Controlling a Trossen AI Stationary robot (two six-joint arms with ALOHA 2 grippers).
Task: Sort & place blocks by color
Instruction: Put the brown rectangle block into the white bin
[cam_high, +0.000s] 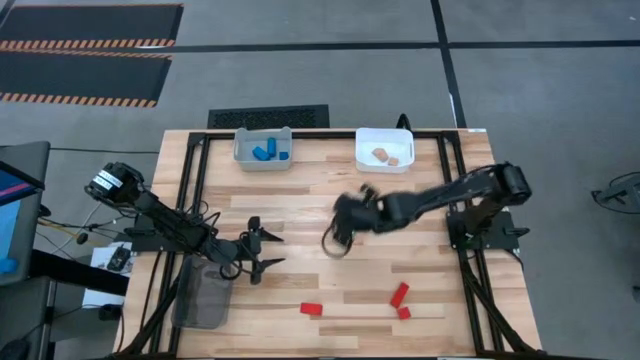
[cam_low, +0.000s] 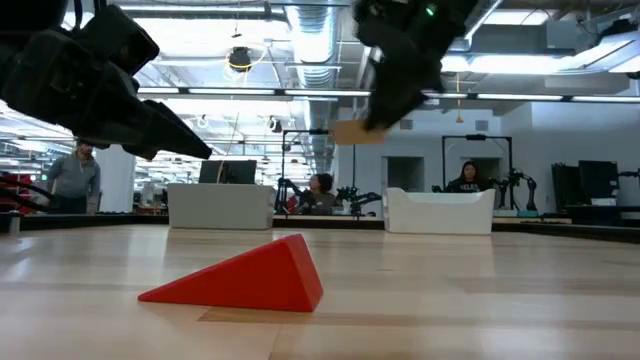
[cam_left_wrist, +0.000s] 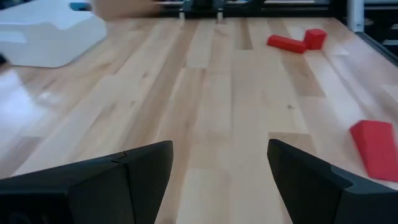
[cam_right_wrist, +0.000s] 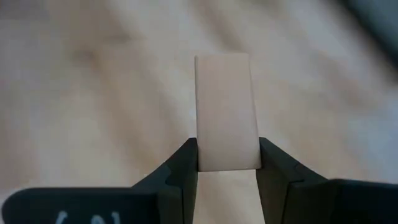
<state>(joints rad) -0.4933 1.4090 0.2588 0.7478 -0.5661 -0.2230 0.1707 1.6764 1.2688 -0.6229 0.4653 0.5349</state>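
My right gripper (cam_high: 337, 243) hangs over the table's middle, shut on a plain tan cuboid block (cam_right_wrist: 225, 106), which also shows in the low view (cam_low: 356, 132). My left gripper (cam_high: 266, 252) is open and holds nothing, low over the table's left half beside the dark mesh bin (cam_high: 203, 297). Three red blocks lie flat on the near part of the table: a wedge (cam_high: 311, 309), a bar (cam_high: 399, 293) and a small cube (cam_high: 404, 313). Blue blocks (cam_high: 266, 153) lie in the grey bin (cam_high: 243, 150). Tan blocks (cam_high: 386, 155) lie in the white bin (cam_high: 366, 150). My right gripper pinches the tan block between its two fingers (cam_right_wrist: 186, 163), which sit on opposite long sides near one end (cam_right_wrist: 227, 155). The rest of the block sticks out past the fingertips. The block is lifted clear, well above the table (cam_low: 356, 132).
The grey and white bins stand side by side at the table's far edge. The mesh bin sits at the near left corner. The red wedge (cam_left_wrist: 375, 148) lies just ahead of my left gripper (cam_left_wrist: 217, 168), with bare wood between the fingers. People stand in the room beyond.
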